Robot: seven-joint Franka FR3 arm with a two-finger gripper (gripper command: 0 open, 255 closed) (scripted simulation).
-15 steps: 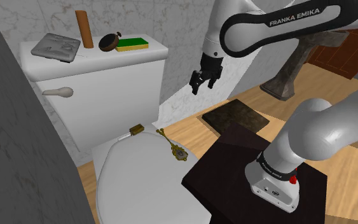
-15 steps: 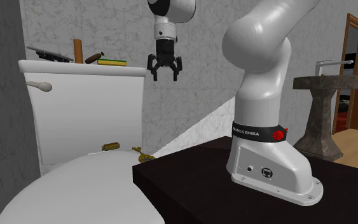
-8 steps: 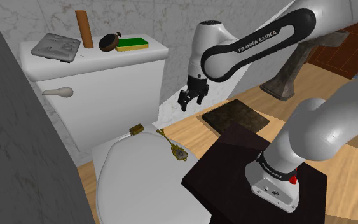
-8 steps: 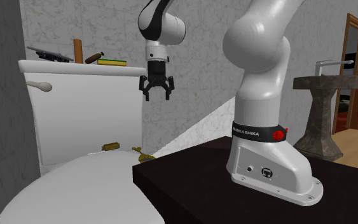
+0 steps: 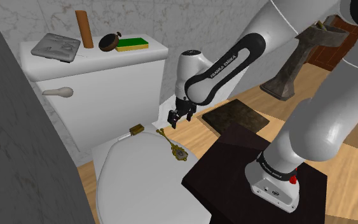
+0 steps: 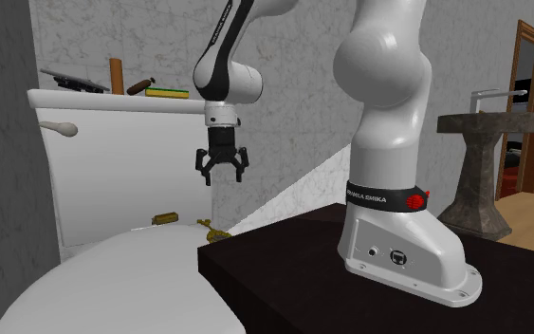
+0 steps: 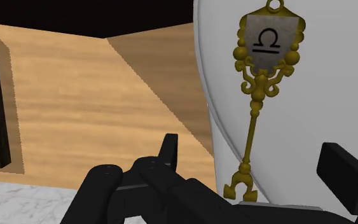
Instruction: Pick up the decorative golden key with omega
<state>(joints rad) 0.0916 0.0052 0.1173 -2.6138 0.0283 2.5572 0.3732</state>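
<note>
— What is found around the gripper [image 5: 176, 118], starting from the shoulder view's left?

— Well above it and off to the side, on the toilet tank [image 5: 107, 89], a grey slab [image 5: 56, 47], a brown cylinder [image 5: 84, 28], a dark round piece [image 5: 109, 42] and a green-and-yellow sponge [image 5: 133, 44] are set. Lower down, a small brass piece [image 5: 133, 130] is placed at the back of the seat, apart from the gripper.

— And the golden key [image 5: 173, 147]?

— It is laid flat on the white toilet lid [image 5: 126, 184], below the gripper and not touched by it. In the wrist view its shaft is seen between the two fingers [image 7: 169, 149], and its plate with the omega-like sign is seen farther ahead of them.

— How is the gripper held?

— The fingers are spread apart and nothing is clasped. Past the gripper a dark mat [image 5: 233, 118] is laid on the wooden floor [image 5: 355, 172], and then comes the dark stand [image 5: 234, 159].
</note>
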